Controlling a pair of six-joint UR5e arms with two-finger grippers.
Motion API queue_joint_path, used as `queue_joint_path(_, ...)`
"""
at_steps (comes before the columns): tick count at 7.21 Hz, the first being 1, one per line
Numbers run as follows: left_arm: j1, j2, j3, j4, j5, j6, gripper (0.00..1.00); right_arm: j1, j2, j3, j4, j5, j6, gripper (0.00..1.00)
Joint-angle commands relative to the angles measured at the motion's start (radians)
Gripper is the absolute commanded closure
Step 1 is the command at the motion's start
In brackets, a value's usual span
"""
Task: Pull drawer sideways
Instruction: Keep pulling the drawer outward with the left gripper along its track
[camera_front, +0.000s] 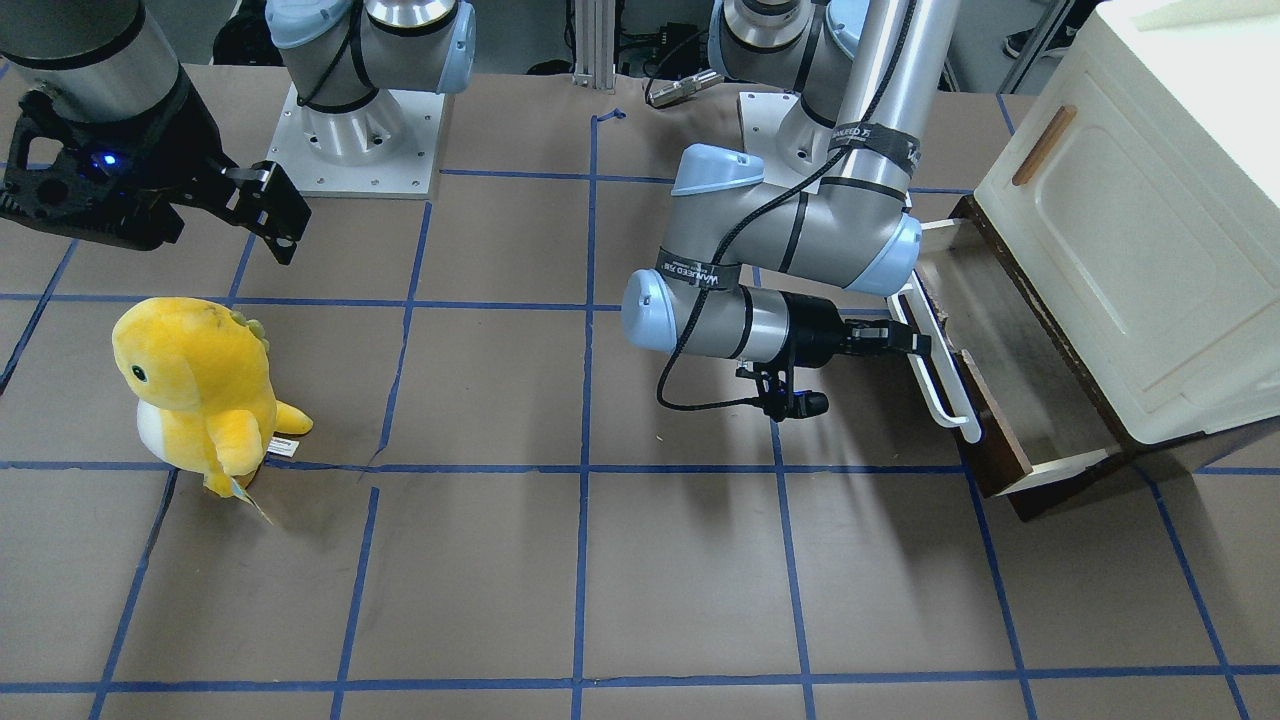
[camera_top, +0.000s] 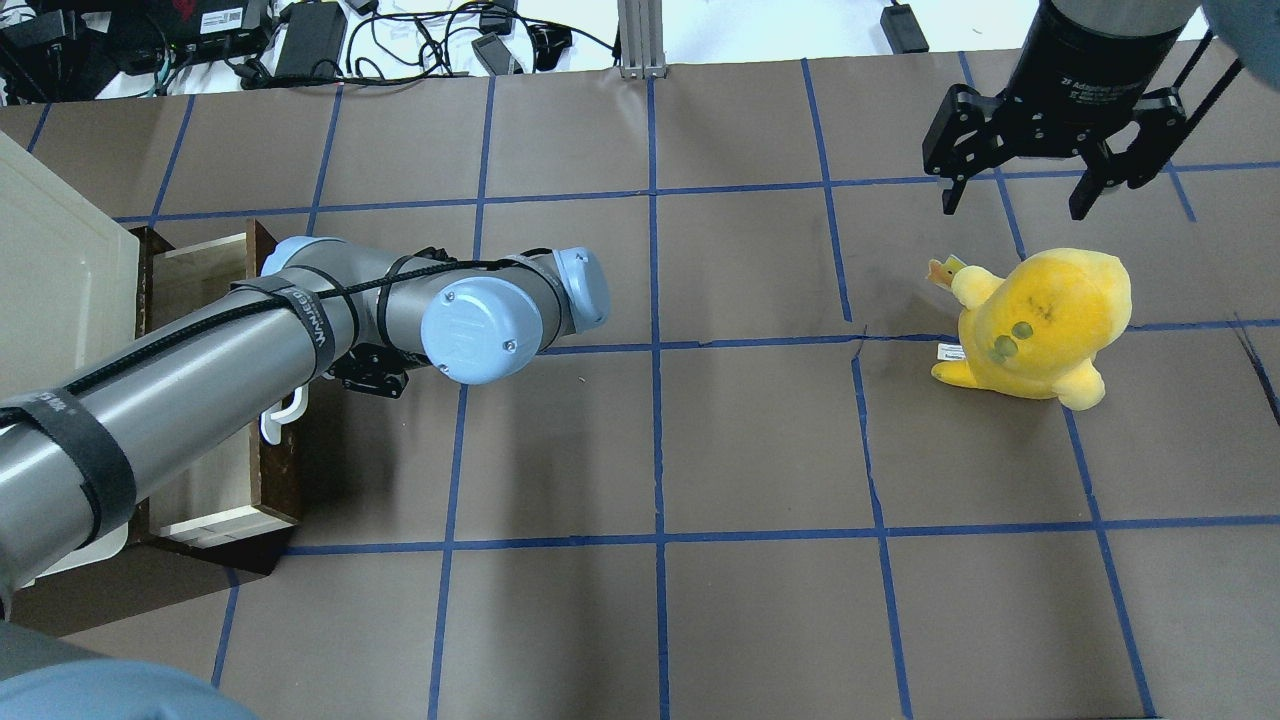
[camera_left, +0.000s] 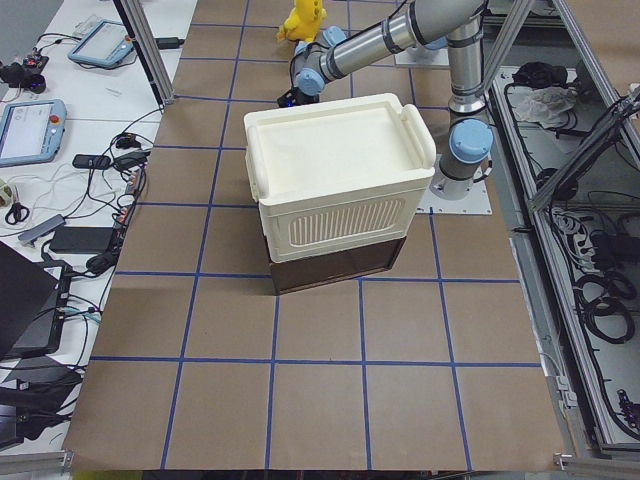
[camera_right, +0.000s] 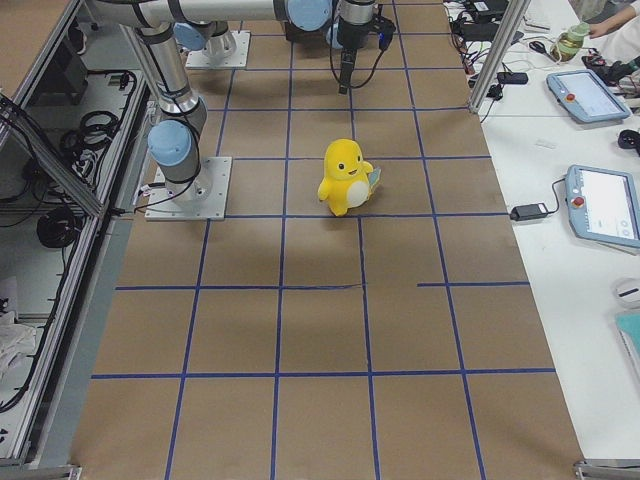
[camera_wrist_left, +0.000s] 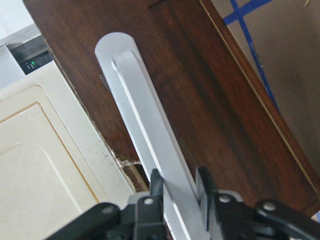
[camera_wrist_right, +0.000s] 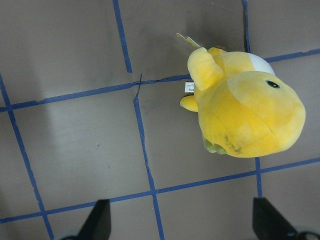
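From my station, the far left of the desk (camera_top: 650, 450) was taken up by the cream cabinet (camera_top: 60, 300), with its door (camera_front: 1130, 250) and small wooden grip (camera_front: 1043, 145) facing the robot's right. The drawer (camera_front: 1000, 340) sat at the bottom of that cabinet, drawn partway out toward the desk's middle, so its pale floor and side walls showed and its dark brown front (camera_top: 280, 470) stood clear of the cabinet. The white handle (camera_front: 935, 385) ran along that front.

The left arm (camera_top: 300, 330) reached low across to it, wrist level with the desk. On the left wrist feed I saw the left jaws closed narrow on the handle (camera_wrist_left: 145, 130), one of the fingers (camera_wrist_left: 204, 181) pressed to each side of the bar, near the middle of its length.

Right of the centre line stood a yellow plush (camera_top: 1040, 320), upright on the brown paper beside a blue tape crossing, a tag at its side. It was well apart from the drawer.

Furthest right, the right arm (camera_top: 1090, 40) hung above the desk, roughly over the plush. The right jaws were spread wide and held nothing; on the right wrist feed the plush (camera_wrist_right: 245, 110) lay ahead of the tips, not between them
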Motion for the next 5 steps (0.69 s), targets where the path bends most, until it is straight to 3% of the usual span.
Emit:
queue_joint_path(1,-0.008,-0.001,-0.001,0.0,0.0,0.002,0.82,0.0,0.0,0.0,0.0,0.0,0.0,0.0)
queue_joint_path(5,-0.014,-0.001,-0.002,-0.001,0.015,0.002,0.81,0.0,0.0,0.0,0.0,0.0,0.0,0.0)
